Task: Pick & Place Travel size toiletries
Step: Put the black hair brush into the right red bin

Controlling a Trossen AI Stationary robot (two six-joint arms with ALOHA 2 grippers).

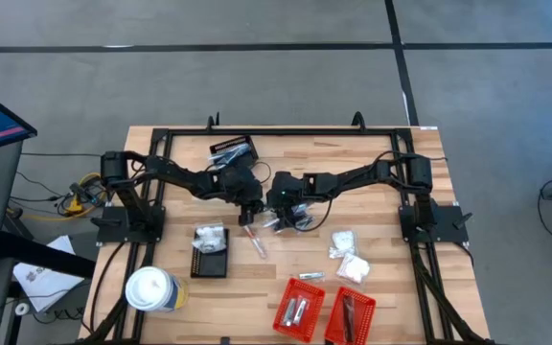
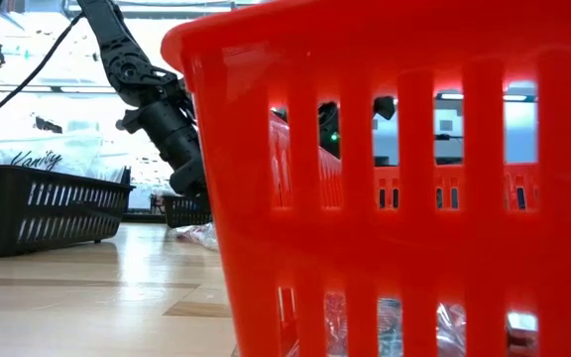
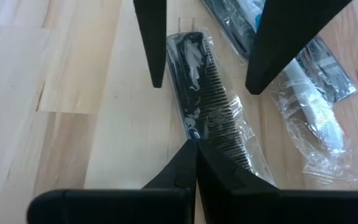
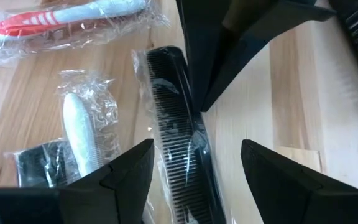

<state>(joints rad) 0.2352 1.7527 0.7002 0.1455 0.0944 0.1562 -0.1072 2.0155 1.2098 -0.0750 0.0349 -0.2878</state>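
Wrapped black comb (image 4: pixel 179 143) lies lengthwise between my right gripper (image 4: pixel 194 162)'s spread fingers, mid-frame on the table (image 1: pixel 381 206); my left gripper (image 3: pixel 194 152), clenched, pins its edge, so the right is placed to close across it.

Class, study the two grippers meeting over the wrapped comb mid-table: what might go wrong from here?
1. Left gripper is shut, tips at the wrapped black comb; they may only snag the slippery film.
2. Right gripper straddles the same comb, open; closing could strike the left fingers.
3. The wrapped toothbrush nearby might get dragged along.
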